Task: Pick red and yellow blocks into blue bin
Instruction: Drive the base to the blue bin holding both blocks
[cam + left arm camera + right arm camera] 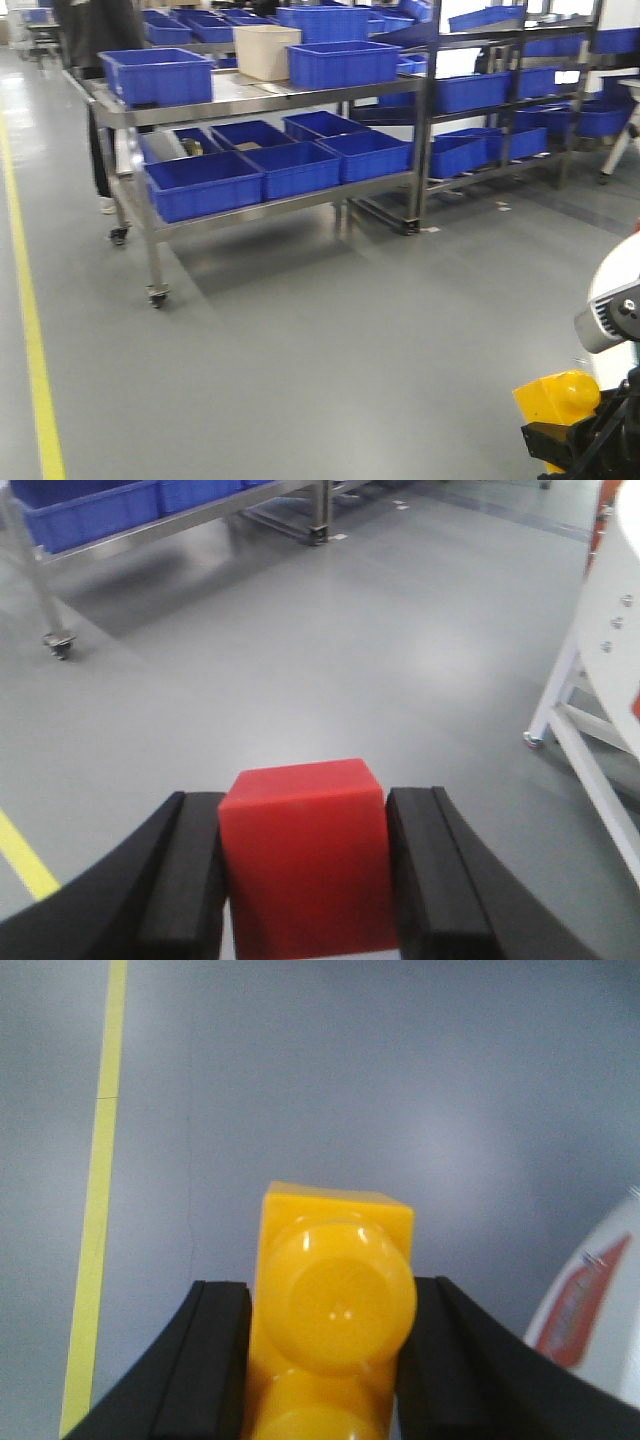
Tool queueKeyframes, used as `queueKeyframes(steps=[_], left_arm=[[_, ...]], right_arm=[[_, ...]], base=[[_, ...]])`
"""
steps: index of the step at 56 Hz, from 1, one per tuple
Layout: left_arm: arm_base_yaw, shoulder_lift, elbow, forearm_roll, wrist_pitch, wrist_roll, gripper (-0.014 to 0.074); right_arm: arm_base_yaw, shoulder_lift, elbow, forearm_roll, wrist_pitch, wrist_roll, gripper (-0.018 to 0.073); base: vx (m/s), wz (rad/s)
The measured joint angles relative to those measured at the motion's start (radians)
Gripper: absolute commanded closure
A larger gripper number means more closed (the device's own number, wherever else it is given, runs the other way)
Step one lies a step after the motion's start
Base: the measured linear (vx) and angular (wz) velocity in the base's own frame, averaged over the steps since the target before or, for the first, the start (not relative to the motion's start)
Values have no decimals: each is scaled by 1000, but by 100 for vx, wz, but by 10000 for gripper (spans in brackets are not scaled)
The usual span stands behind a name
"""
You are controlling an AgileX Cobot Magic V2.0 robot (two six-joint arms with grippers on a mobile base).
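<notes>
Carry step. Left tool (305,810) clamps red cube (305,865); right tool (330,1298) clamps yellow brick (336,1335). Both blocks above floor (300,350). Blue bin (158,78), likely this one, on counter (250,95), well apart. Next: approach counter, bring tools over bin, release.

Steel cart (250,97) top bears blue bins (157,78), cream tub (265,52).

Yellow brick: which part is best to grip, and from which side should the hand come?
Its two flat side walls, where the right hand clamps the yellow brick now. Come from the short end; the round studded face would probably slip.
</notes>
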Motion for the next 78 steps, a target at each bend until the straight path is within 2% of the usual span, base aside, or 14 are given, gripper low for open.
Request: queueKeyframes(steps=[36, 78], left_arm=[[0, -3, 0, 0, 0, 0, 372], [0, -3, 0, 0, 0, 0, 372]], right_arm=[[0, 0, 0, 2, 0, 0, 252], [0, 0, 0, 3, 0, 0, 252]], base=[[17, 35], [34, -7]])
